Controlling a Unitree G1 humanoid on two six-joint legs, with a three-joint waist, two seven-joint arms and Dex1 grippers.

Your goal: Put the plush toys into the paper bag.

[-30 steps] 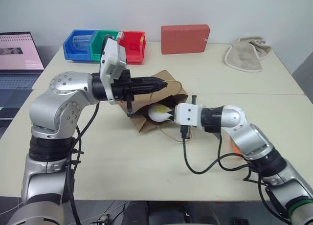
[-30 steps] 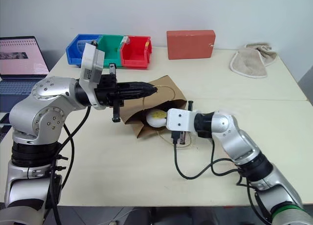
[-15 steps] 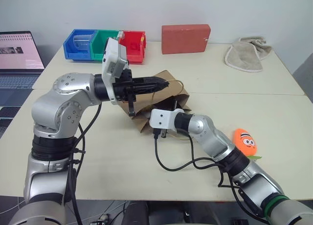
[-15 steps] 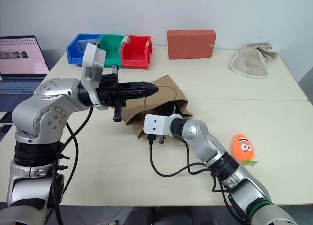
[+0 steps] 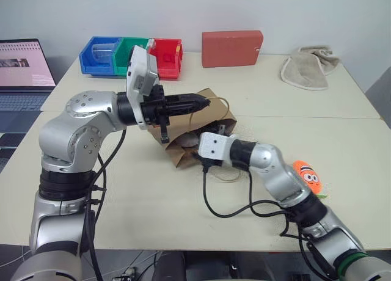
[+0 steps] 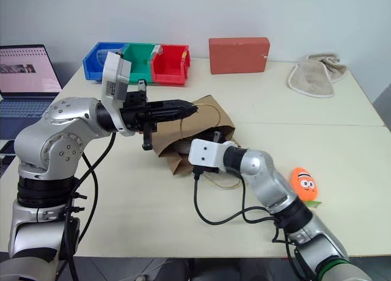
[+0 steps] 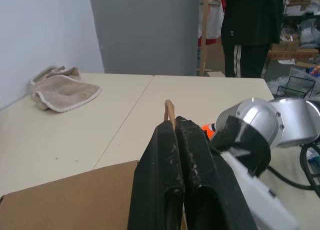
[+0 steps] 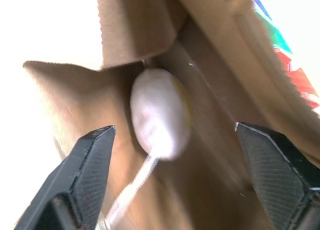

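1. Pale tabletop point(image 5: 153, 208) against a plain wall carries the whole scene; a seam divides it into panels.
2. Paper bag point(image 6: 164, 145) lies on its side near the table's middle, mouth toward the robot's right. The white toy point(image 8: 159, 114) rests inside it, clear of both fingers of the right gripper point(image 8: 175, 177), which stands spread wide at the bag's mouth.
3. Left gripper point(image 7: 176, 140) is pressed together on the bag's loop handle, where a thin strip of brown cord shows between the fingertips; it appears to hold the mouth lifted.
4. Orange toy point(image 6: 303, 182) lies on the tabletop by the right forearm, well apart from the bag.
5. Step in hand, as judged: the first toy is released inside, so about half the task is done. The next move calls for drawing the right gripper out of the mouth without dragging the loop handle point(image 5: 227, 174), then reaching back for the orange toy while the left hold keeps the bag open.
6. Hard to make out: from the head views the right wrist covers the mouth, so the white toy's depth inside is unclear, and the far side of the bag is hidden by the left arm.
7. Outward: three coloured bins point(image 5: 131, 54), a red box point(image 5: 232, 47), a beige towel point(image 5: 308, 67) along the far edge, and a laptop point(image 5: 24, 70) at the left.
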